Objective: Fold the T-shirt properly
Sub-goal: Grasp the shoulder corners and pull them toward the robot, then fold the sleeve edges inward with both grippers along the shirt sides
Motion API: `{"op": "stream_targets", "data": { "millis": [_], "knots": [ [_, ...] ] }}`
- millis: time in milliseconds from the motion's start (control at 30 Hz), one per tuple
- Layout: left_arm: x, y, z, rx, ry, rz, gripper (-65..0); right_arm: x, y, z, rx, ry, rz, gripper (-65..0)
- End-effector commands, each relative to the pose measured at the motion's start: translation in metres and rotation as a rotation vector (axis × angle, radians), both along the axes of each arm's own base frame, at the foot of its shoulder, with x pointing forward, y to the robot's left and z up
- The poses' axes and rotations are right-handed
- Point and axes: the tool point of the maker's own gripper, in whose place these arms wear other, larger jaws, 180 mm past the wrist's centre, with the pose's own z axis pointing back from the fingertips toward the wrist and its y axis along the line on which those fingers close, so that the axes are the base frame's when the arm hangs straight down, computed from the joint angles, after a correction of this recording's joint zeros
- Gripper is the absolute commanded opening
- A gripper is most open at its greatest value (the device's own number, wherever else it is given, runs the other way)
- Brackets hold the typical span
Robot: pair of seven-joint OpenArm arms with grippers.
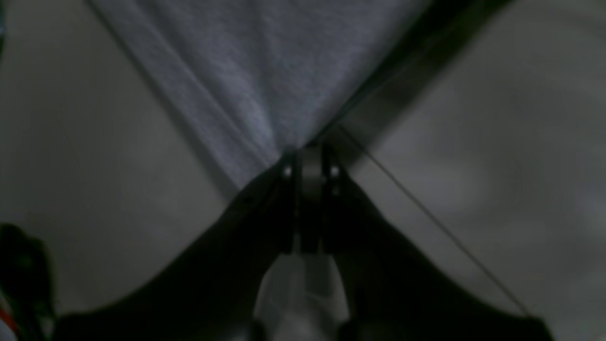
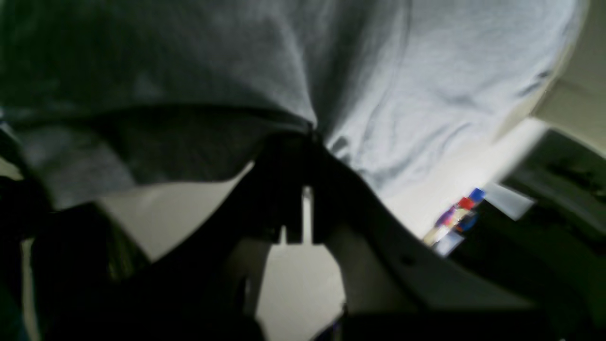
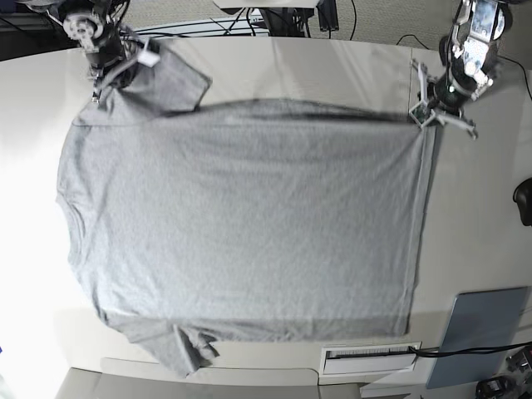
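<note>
On table (image 3: 332, 66): T-shirt (image 3: 249, 216) (flat, plain)

**A:** ok what else is on there, ignoring the main stuff?

**B:** not much tbh. White table (image 3: 332, 66). Flat grey-blue rectangular pad (image 3: 486, 326) at the near right corner, lying flat. Just left of it a white vent-looking strip (image 3: 370, 359) w/ a dark slot, and a black cable (image 3: 465, 351) running from it over the pad's near end.

**A:** far side?

**B:** black cables (image 3: 249, 21) bunched past the far edge. Right wrist cam has a red/blue blob (image 2: 461, 213), prob some packaging, too blurry.
</note>
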Motion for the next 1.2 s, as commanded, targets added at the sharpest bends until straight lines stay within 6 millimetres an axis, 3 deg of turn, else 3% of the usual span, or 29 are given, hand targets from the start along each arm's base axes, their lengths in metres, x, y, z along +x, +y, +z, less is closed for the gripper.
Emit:
{"op": "stream_targets", "data": {
  "millis": [0,267,733,833,967,1167],
  "knots": [
    [-0.017,0.007,-0.004,0.024,0.068,0.002,-65.0,0.002,-0.001,0.01,-0.014,-0.033,0.015,-65.0],
    [-0.052,0.009,0.014,-0.082,0.135,0.041,-65.0,-0.036,0.0,0.013,-0.004,0.024,-0.004,-65.0],
    [-0.096,0.016,0.007,-0.024,0.224,0.024,-65.0,-0.094,0.002,0.024,0.008,0.08,-0.025,-65.0],
    [-0.096,0.016,0.008,-0.019,0.219,0.026,-65.0,-0.093,0.004,0.029,0.001,0.046,-0.01,-65.0],
    [-0.081,0.018,0.016,-0.004,0.152,0.058,-65.0,-0.08,0.005,0.038,-0.004,-0.037,0.005,-65.0],
    [-0.049,0.028,0.036,0.02,0.044,0.107,-65.0,-0.03,-0.006,0.059,-0.004,-0.224,-0.04,-65.0]
  ]
}}
